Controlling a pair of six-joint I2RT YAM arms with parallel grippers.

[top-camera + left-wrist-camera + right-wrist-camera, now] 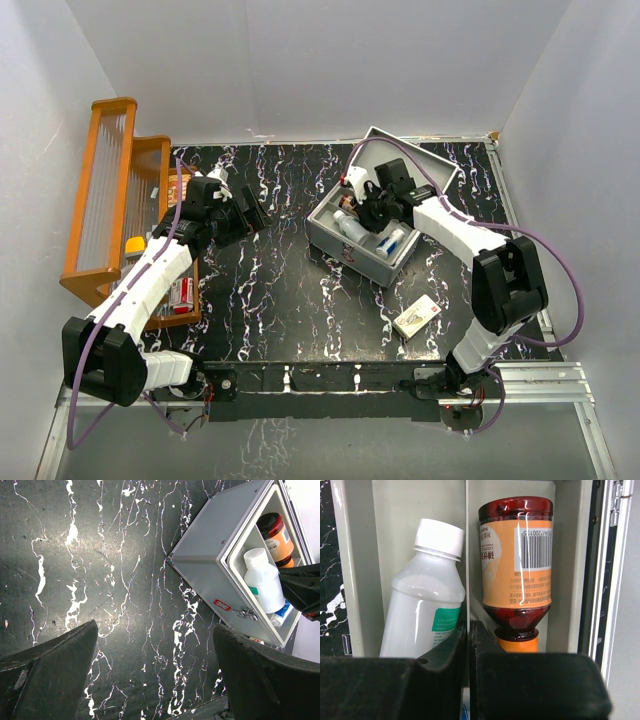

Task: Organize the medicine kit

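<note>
I read right gripper (468, 630) shut on the divider in kit (345, 258) between white bottle (420, 605) and brown bottle (517, 565) — left gripper (155, 667) wide, kit off its right.

Medicine kit (345, 252) stands right of the rack (100, 190) (small box (417, 316) before it).

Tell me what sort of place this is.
Likely a robot test cell: plain white walls box in a marble-patterned table, two arms are bolted at its near edge, and an open medicine kit lies on it.
</note>
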